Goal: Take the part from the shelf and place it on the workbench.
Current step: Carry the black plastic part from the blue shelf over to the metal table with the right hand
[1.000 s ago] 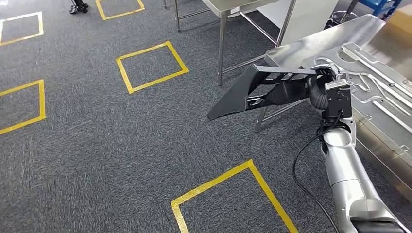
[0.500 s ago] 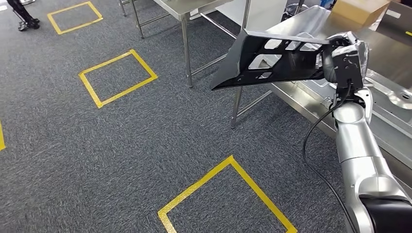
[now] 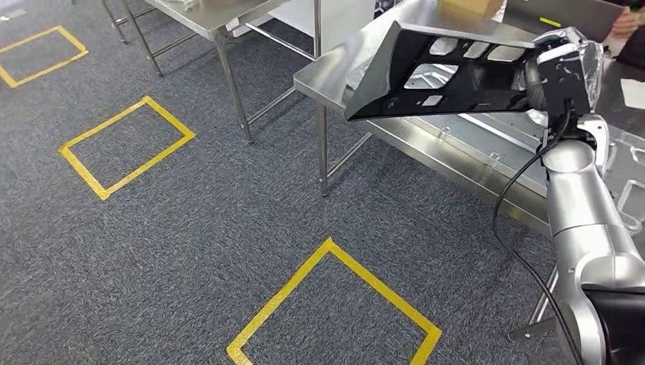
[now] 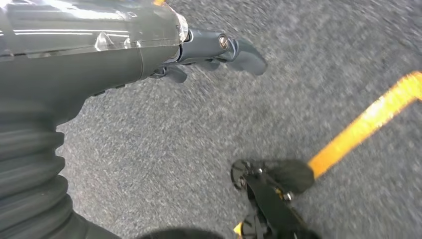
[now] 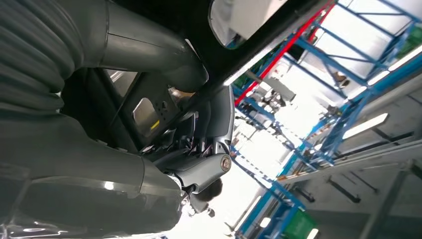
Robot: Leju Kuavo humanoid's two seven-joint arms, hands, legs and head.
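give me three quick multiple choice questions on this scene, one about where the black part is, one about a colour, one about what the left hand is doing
1. Where is the black part?
A. lying on the carpet
B. held up by the right hand above the steel workbench
C. resting on a blue shelf

2. What colour is the tape marking rectangles on the carpet?
A. yellow
B. white
C. red

3. What state is the left hand in?
A. gripping the black part
B. pressing on the workbench
C. holding nothing, hanging over the carpet

Answers:
1. B, the head view shows the right hand gripping one end of the part, which sticks out over the workbench edge.
2. A, the outlines on the grey carpet are yellow.
3. C, the left wrist view shows the fingers with nothing in them and carpet beyond them.
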